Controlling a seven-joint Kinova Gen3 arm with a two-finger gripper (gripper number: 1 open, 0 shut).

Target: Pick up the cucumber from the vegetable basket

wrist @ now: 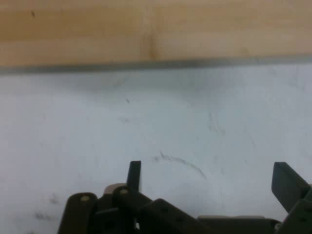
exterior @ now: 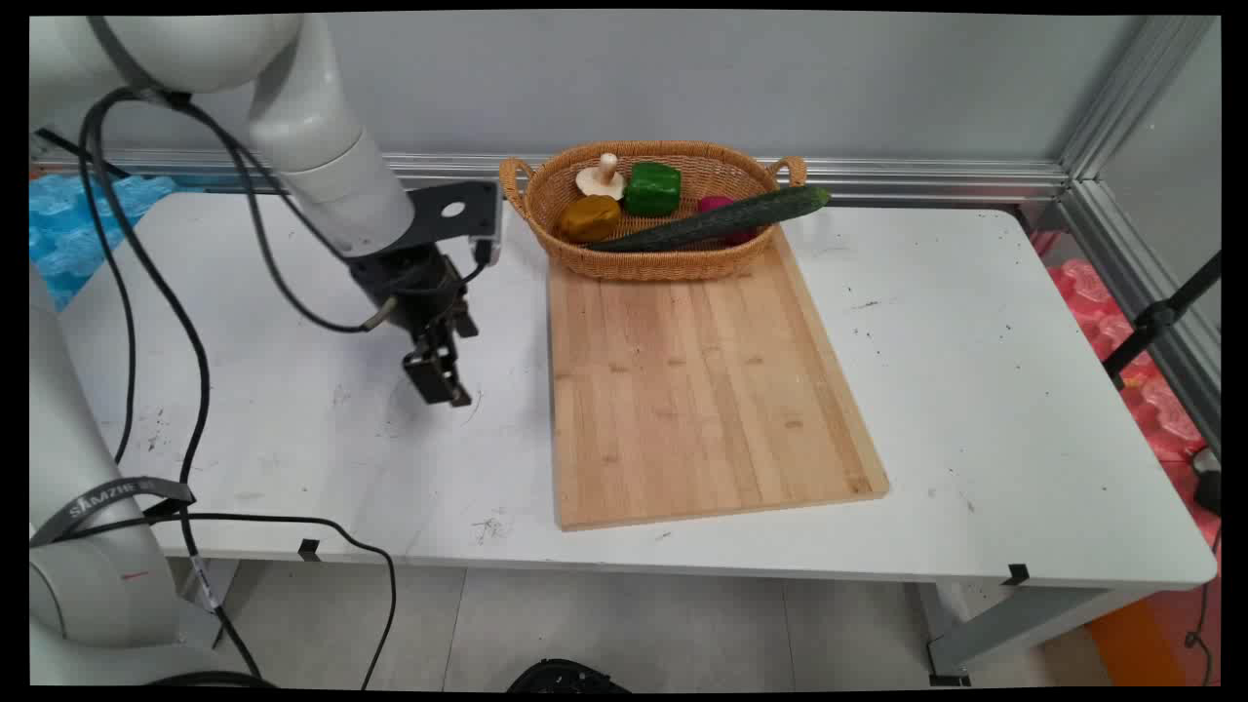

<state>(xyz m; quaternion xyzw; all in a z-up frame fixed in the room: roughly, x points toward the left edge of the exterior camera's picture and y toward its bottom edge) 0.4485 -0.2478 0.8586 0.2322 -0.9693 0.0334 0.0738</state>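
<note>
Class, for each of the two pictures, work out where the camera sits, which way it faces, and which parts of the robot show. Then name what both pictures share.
Main view: fixed above the table's near side, looking down across the table toward the back wall; shows the white arm, hanging cables, and gripper left of the cutting board, with a basket of vegetables beyond.
Hand view: on the hand, looking along the gripper at bare tabletop; two spread fingers rise from the bottom.
Shared: gripper, tabletop, and the board's edge.

A white table (exterior: 975, 390), scuffed with dark marks, stands before a grey wall (exterior: 682, 78) with an aluminium rail (exterior: 926, 175) along its base. Pale tiled floor (exterior: 634, 624) lies below.
</note>
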